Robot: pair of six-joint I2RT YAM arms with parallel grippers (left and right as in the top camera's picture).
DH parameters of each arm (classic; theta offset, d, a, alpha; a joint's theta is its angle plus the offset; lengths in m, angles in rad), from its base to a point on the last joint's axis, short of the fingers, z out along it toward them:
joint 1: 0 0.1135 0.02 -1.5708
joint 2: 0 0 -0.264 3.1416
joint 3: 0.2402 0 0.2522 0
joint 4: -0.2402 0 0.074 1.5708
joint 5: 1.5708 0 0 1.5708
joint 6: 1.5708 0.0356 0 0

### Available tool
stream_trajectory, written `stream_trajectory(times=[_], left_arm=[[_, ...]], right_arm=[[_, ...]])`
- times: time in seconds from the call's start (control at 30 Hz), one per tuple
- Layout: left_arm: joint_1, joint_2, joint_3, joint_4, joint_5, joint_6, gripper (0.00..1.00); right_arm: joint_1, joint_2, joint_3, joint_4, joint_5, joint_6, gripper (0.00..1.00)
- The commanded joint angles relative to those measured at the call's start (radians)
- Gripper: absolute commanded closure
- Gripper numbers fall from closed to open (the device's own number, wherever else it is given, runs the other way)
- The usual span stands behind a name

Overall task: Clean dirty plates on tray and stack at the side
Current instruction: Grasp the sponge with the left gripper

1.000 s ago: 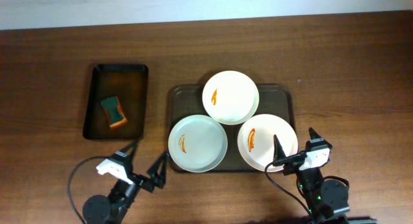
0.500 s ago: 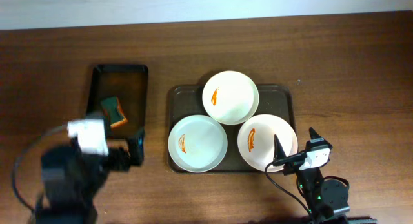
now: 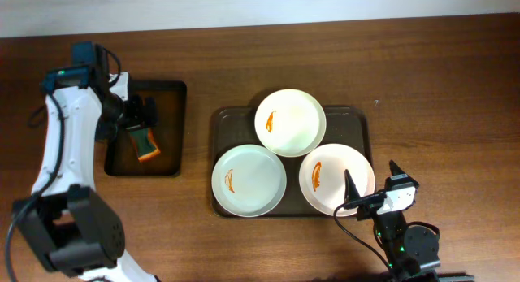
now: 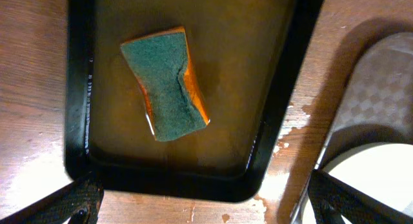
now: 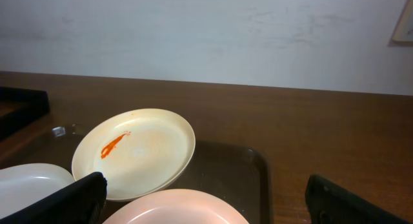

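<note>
Three white plates lie on the dark brown tray (image 3: 357,119): a far one (image 3: 290,122), a front-left one (image 3: 249,180) and a front-right one (image 3: 336,179), each with an orange smear. My left gripper (image 3: 140,113) is open above the small black tray (image 3: 175,132), over the green and orange sponge (image 3: 144,141). In the left wrist view the sponge (image 4: 164,82) lies between the spread fingers (image 4: 203,204). My right gripper (image 3: 370,184) is open and empty at the front-right plate's near edge. The right wrist view shows the far plate (image 5: 139,150) and the brown tray (image 5: 251,166).
The black tray (image 4: 284,75) holds only the sponge and stands left of the brown tray. Bare wooden table (image 3: 439,87) lies to the right and behind. A pale wall (image 5: 206,37) rises beyond the table's far edge.
My left arm has swung up from the table's front edge and out over the black tray, now above the sponge. The right arm and the plates have not moved.
</note>
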Motion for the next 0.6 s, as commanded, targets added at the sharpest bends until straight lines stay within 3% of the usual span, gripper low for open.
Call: stream_trajectory(times=[0.0,0.03,0.07,0.1,0.13,0.2,0.27,0.43,0.47,0.5,0.53,0.57], left_arm=[[0.006,0.077,0.017,0.051,-0.016,-0.067,0.09],[0.008,0.111,0.017,0.062,-0.016,-0.112,0.35],[0.008,0.141,0.016,0.068,-0.016,-0.150,0.74],[0.008,0.174,0.016,0.077,-0.016,-0.179,0.77],[0.008,0.212,0.016,0.090,-0.018,-0.179,0.51],[0.008,0.256,0.016,0.100,-0.025,-0.178,0.49],[0.008,0.311,0.016,0.103,-0.095,-0.178,0.39],[0.008,0.329,0.016,0.101,-0.142,-0.179,0.38],[0.008,0.329,0.013,0.093,-0.142,-0.179,0.39],[0.008,0.329,0.008,0.083,-0.142,-0.179,0.48],[0.008,0.329,0.006,0.060,-0.142,-0.178,0.76],[0.008,0.329,0.006,0.037,-0.138,-0.178,0.84]], right_arm=[[-0.008,-0.006,-0.005,-0.006,0.013,-0.006,0.02],[-0.008,-0.006,-0.005,-0.006,0.013,-0.006,0.01],[-0.008,-0.006,-0.005,-0.006,0.013,-0.006,0.02],[-0.008,-0.006,-0.005,-0.006,0.013,-0.006,0.02],[-0.008,-0.006,-0.005,-0.006,0.013,-0.006,0.02],[-0.008,-0.006,-0.005,-0.006,0.013,-0.006,0.02],[-0.008,-0.006,-0.005,-0.006,0.013,-0.006,0.02],[-0.008,-0.006,-0.005,-0.006,0.013,-0.006,0.02],[-0.008,-0.006,-0.005,-0.006,0.013,-0.006,0.02],[-0.008,-0.006,-0.005,-0.006,0.013,-0.006,0.02],[-0.008,-0.006,-0.005,-0.006,0.013,-0.006,0.02],[-0.008,-0.006,-0.005,-0.006,0.013,-0.006,0.02]])
